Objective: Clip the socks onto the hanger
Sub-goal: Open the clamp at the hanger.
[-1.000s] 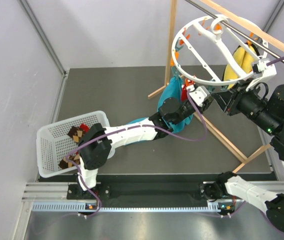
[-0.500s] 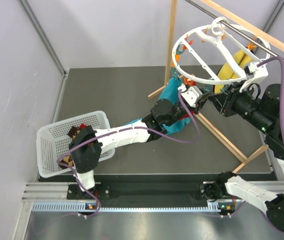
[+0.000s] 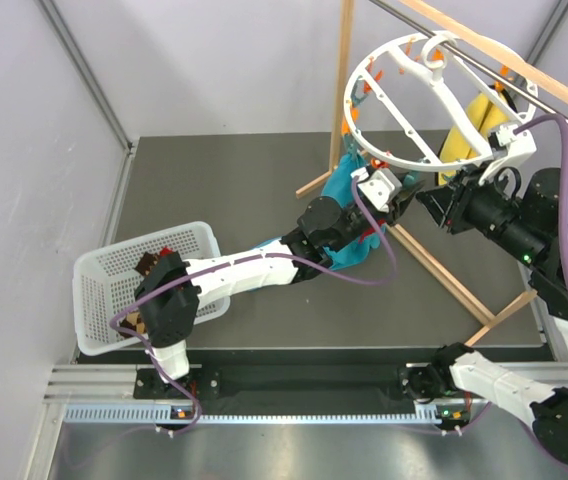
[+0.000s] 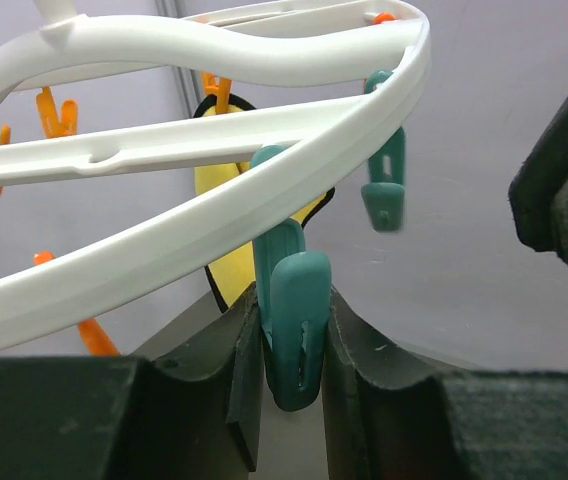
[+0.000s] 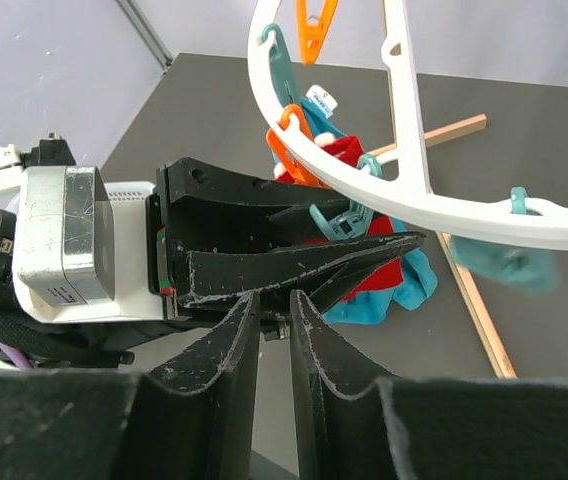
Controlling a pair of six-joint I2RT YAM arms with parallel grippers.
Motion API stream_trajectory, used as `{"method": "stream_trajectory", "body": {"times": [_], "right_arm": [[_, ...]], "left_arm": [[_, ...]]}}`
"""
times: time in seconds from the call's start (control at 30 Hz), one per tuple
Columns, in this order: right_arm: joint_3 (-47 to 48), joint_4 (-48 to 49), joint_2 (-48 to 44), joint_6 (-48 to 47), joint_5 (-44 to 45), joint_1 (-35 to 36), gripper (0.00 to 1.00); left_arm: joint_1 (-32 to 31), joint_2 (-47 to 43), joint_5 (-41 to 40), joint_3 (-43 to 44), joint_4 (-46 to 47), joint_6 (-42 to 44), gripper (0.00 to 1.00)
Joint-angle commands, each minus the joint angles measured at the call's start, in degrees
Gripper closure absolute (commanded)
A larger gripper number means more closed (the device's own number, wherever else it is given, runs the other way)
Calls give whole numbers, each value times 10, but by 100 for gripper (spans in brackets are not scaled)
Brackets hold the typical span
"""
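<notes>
Smooth white plastic hanger, ring tilted. Left tool clamped on a glossy teal clip — long axis vertical. Right tool — grip unclear.

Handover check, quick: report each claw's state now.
Left claw: closed on a teal clip.
Right claw: narrow gap, grip cannot be told.
</notes>
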Motion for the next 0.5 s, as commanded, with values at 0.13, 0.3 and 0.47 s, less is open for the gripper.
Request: {"method": "stream_trajectory", "body": {"times": [0.13,0.3,0.47], "right_arm": [[10,5,7,4,28,-6,74],[8,11,19,21,51,-6,71],[-3,50,39,28,50,-6,70]], "left_arm": [[0,-40,13,-10,9,-28,91],[-1,-48,19,-3,-7,-56,99],[0,-52,42,-4,-9,-71,99]]}}
